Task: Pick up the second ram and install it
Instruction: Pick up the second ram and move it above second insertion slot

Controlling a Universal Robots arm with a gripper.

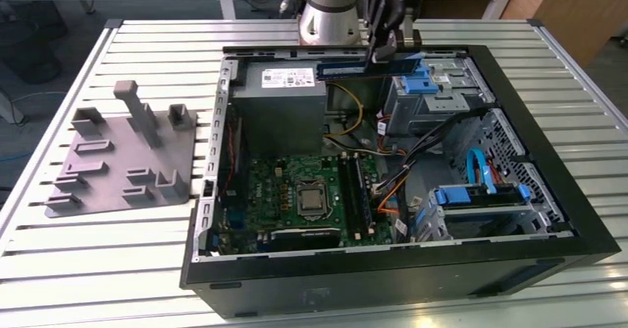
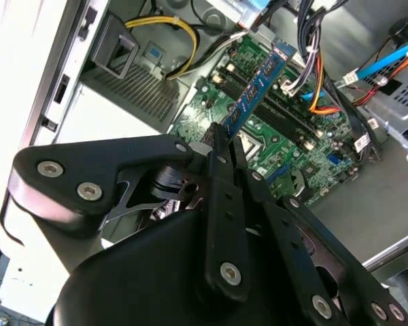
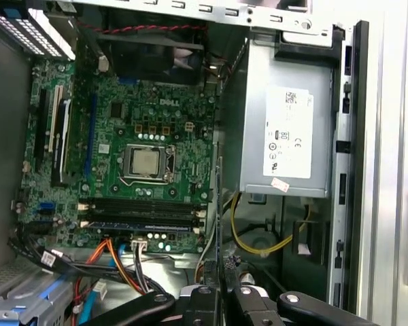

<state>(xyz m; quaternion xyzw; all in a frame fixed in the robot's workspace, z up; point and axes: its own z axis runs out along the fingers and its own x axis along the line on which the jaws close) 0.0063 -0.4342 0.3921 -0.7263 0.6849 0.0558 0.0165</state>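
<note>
One arm (image 1: pixel 329 8), one gripper (image 1: pixel 384 52), one stick: the second ram (image 1: pixel 343 66). One open tower case (image 1: pixel 393 284), one grey tray (image 1: pixel 108 173) with upright posts, and two blue drive latches (image 1: pixel 417 82) (image 1: pixel 471 195).

The arm comes in at top centre of the exterior view with the gripper pointing down over the case's far edge. The fingers are clamped near the middle of the second ram. The stick lies roughly level at upper centre, above the power supply (image 1: pixel 279 100) and clear of the motherboard (image 1: pixel 294 188).

The second wrist view shows the stick (image 2: pixel 258 85) jutting from the fingertips (image 2: pixel 221 139) over the board. The first wrist view shows it edge-on (image 3: pixel 219 204).

The case lies on a slatted table (image 1: pixel 118 269). It holds the motherboard, the power supply, drive cages and cables. The tray sits at left, beside the case.
</note>
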